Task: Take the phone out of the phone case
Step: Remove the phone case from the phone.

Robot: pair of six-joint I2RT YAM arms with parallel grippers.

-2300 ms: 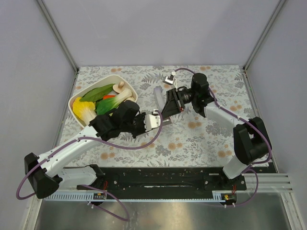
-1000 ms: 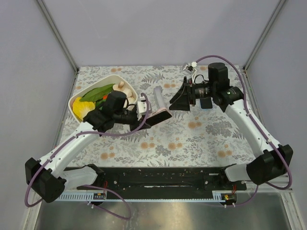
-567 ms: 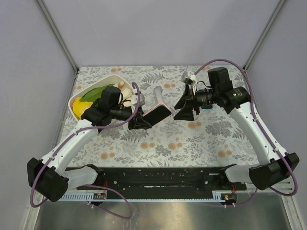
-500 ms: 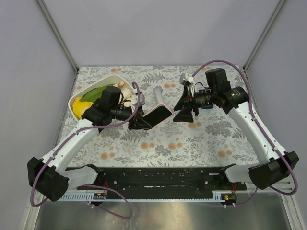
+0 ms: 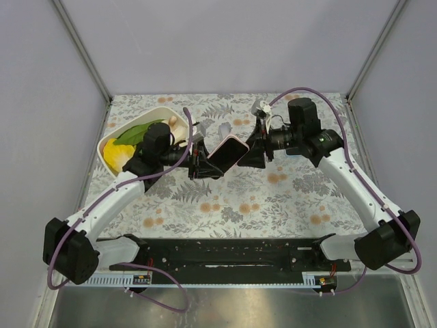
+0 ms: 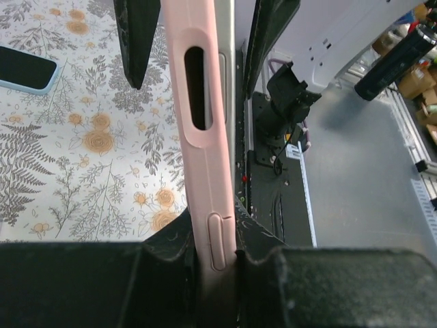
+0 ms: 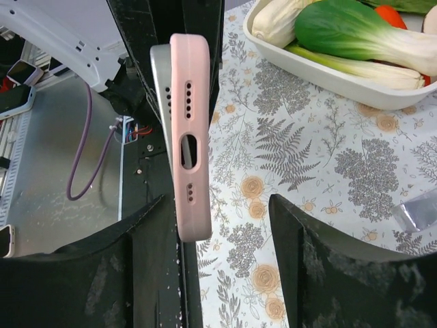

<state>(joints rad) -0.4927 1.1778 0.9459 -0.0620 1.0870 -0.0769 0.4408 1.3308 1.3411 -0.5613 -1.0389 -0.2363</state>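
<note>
A phone in a pink case [image 5: 227, 152] is held off the table at mid-scene, tilted up. My left gripper [image 5: 205, 162] is shut on its lower end; in the left wrist view the pink case [image 6: 198, 137] stands edge-on in my left gripper [image 6: 217, 236], with the silver phone edge [image 6: 227, 102] beside it. My right gripper [image 5: 251, 152] is open around the case's other end. In the right wrist view the case [image 7: 188, 137] hangs inside my right gripper [image 7: 225, 225], close to its left finger [image 7: 150, 253] and apart from the right one.
A white bowl [image 5: 109, 147] of vegetables sits at the back left and shows in the right wrist view [image 7: 341, 75]. A clear plastic piece [image 5: 222, 130] lies behind the phone. Another phone in a light blue case [image 6: 24, 68] lies on the floral table.
My left gripper has raised and tilted the pink-cased phone toward the right. My right gripper has moved left and now straddles the phone's free end.
</note>
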